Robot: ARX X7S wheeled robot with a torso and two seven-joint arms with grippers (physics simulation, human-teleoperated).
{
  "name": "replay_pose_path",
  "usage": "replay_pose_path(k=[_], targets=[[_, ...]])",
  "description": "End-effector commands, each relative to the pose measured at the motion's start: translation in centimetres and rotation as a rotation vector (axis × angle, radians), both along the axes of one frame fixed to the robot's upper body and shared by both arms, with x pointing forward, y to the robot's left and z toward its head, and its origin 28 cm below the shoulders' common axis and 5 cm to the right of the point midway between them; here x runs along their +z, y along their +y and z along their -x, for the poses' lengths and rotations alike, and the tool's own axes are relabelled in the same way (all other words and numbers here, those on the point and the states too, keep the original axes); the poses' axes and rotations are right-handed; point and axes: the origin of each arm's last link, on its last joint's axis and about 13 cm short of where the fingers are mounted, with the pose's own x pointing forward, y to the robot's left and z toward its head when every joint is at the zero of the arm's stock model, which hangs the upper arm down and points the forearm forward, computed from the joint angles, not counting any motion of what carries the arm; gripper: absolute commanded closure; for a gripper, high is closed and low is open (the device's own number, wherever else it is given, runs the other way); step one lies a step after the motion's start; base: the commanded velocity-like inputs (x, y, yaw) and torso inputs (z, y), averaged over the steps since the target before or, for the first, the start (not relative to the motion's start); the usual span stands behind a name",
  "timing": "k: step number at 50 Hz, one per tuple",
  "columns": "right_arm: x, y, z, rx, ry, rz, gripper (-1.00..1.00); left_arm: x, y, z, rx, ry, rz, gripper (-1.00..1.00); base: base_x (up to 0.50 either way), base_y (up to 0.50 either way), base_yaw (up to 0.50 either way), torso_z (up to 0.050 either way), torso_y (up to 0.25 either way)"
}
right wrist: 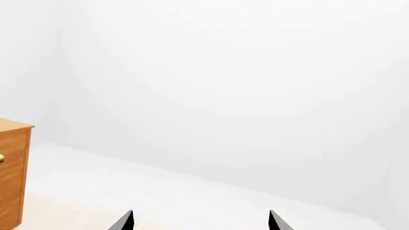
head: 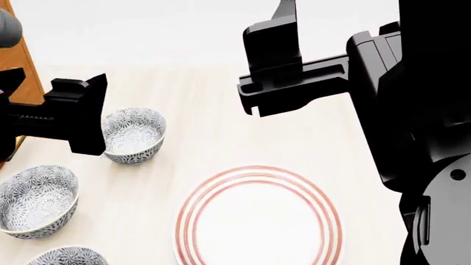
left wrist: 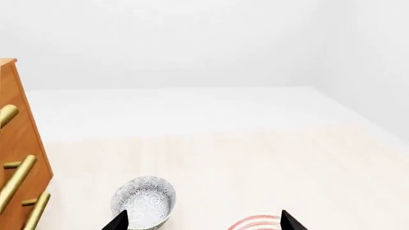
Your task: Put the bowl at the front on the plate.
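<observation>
1. Cabinet (left wrist: pixel 19 158): orange-brown wood with brass bar handles (left wrist: pixel 16 179). It stands at the table's edge, far left of the plate and beyond the row of bowls.

2. Left gripper (left wrist: pixel 204 223): black, jaws apart, nothing between them. In the head view it hangs left of the plate and overlaps the left rim of the bowl. Whether it touches that rim cannot be told.

3. The bowl (head: pixel 134 134): small, deep, white with a dense blue-grey flower pattern. It sits upright on the table (head: pixel 220 127), left of the plate and beyond it, apart from the rim. It is the farthest of 3 alike bowls.

4. Middle bowl (head: pixel 37 200): same pattern, upright, well left of the plate.

5. Nearest bowl (head: pixel 66 256): same pattern, left of the plate, cut by the head view's lower edge.

6. The plate (head: pixel 257 221): wide, flat, white, 3 thin red rings at the rim, nothing on it.

7. Right gripper (right wrist: pixel 201 223): black, jaws apart and holding nothing. It is raised beyond the plate and faces a white wall.
</observation>
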Motion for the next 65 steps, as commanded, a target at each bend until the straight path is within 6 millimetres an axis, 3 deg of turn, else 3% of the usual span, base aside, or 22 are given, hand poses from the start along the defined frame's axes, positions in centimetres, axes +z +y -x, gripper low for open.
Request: replay_pose_path(k=[1,27,29,34,35,39,46,52,53,56,57,58,65], targets=[[-0.2,-0.1,0.0,-0.004,0.004,0.001,-1.0,-1.1,0.0,0.0,0.002,0.099,-0.017,-1.0,0.0,0.0,0.0,0.0,0.0],[-0.3,-0.1,0.1,-0.007,0.003,-0.003,-1.0,-3.9,-0.2,-0.3,-0.007,0.242,-0.044,-1.0,0.0,0.0,0.0,0.0,0.0],[-0.2,-0.1,0.0,-0.005,0.003,0.001,-1.0,-4.9,-0.3,-0.2,-0.004,0.25,-0.055,-1.0,0.0,0.0,0.0,0.0,0.0],[-0.1,-0.1,-0.1,-0.003,0.004,0.003,-1.0,-4.8,-0.3,-0.2,0.005,0.262,-0.066,-1.0,0.0,0.0,0.0,0.0,0.0],[-0.1,-0.1,-0.1,-0.002,0.004,0.003,-1.0,-5.9,-0.3,-0.1,0.006,0.268,-0.07,-1.0,0.0,0.0,0.0,0.0,0.0],[-0.1,-0.1,-0.1,-0.001,0.005,0.005,-1.0,-5.4,-0.3,-0.1,0.008,0.277,-0.076,-1.0,0.0,0.0,0.0,0.0,0.0],[-0.1,0.0,-0.1,0.0,0.004,0.009,-1.0,-7.5,-0.3,0.2,0.004,0.306,-0.103,-1.0,0.0,0.0,0.0,0.0,0.0],[-0.1,-0.1,-0.1,0.001,0.005,0.009,-1.0,-7.5,-0.1,0.1,0.016,0.337,-0.119,-1.0,0.0,0.0,0.0,0.0,0.0],[-0.1,-0.1,0.0,0.0,0.005,0.009,-1.0,-8.5,-0.1,0.2,0.016,0.343,-0.124,-1.0,0.0,0.0,0.0,0.0,0.0],[-0.2,-0.1,0.0,-0.001,0.007,0.009,-1.0,-8.9,-0.1,0.2,0.019,0.351,-0.125,-1.0,0.0,0.0,0.0,0.0,0.0],[-0.2,0.0,0.0,0.0,0.006,0.009,-1.0,-8.1,-0.1,0.1,0.02,0.353,-0.127,-1.0,0.0,0.0,0.0,0.0,0.0],[-0.2,0.0,-0.1,-0.001,0.011,0.01,-1.0,-9.1,-0.1,0.3,0.024,0.359,-0.13,-1.0,0.0,0.0,0.0,0.0,0.0],[-0.3,0.0,-0.1,0.0,0.011,0.011,-1.0,-10.5,-0.2,0.5,0.022,0.394,-0.151,-1.0,0.0,0.0,0.0,0.0,0.0]])
